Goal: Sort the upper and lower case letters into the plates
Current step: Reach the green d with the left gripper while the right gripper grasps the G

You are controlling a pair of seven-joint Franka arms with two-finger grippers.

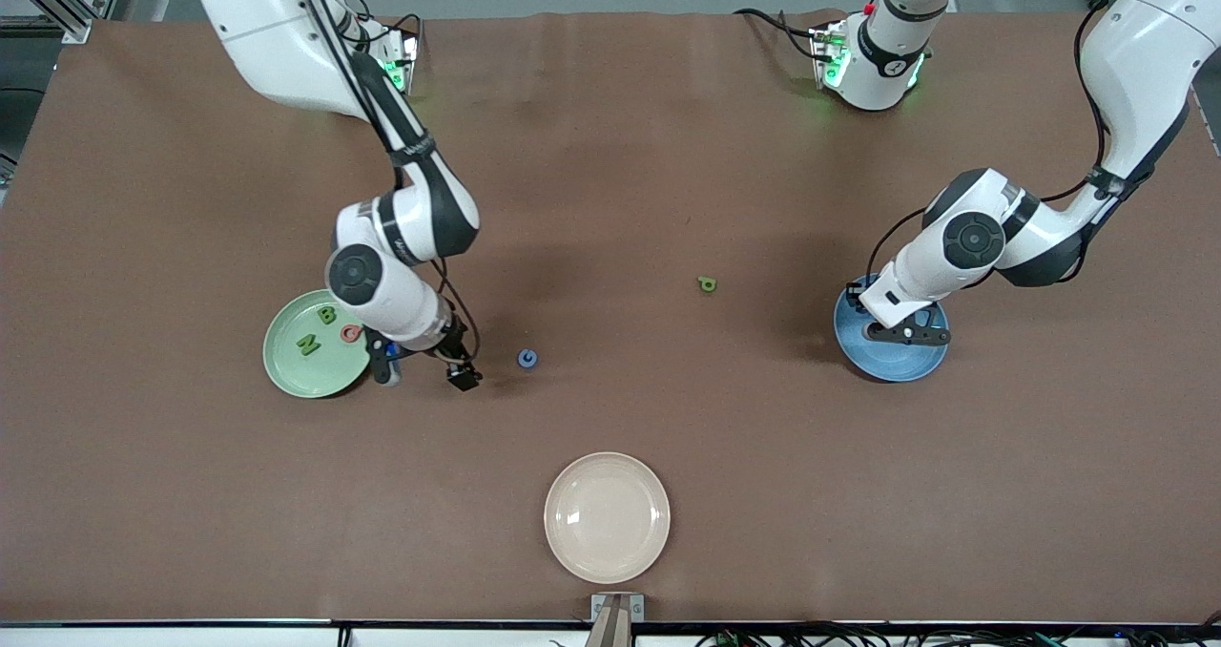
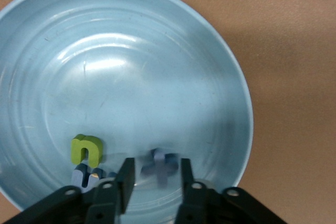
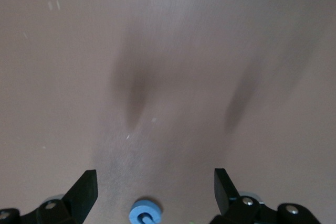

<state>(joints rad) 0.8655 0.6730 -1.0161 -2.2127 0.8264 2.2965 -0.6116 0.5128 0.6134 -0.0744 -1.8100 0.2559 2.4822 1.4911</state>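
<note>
The pale green plate (image 1: 286,372) holds a green B (image 1: 327,315), a green N (image 1: 307,344) and a pink letter (image 1: 351,333). My right gripper (image 1: 424,372) hangs open beside this plate, over the table. A blue ring-shaped letter (image 1: 527,358) lies on the table just past it and shows between the open fingers in the right wrist view (image 3: 145,213). A green p (image 1: 706,284) lies mid-table. My left gripper (image 1: 906,334) is open over the blue plate (image 1: 892,368). That plate (image 2: 131,51) holds a green u (image 2: 86,150), a dark blue letter (image 2: 84,176) and a blue t (image 2: 160,167) between my open fingers.
A cream-white plate (image 1: 607,517) sits near the table's front edge, nearest the front camera. The brown table (image 1: 610,179) stretches between the two arms.
</note>
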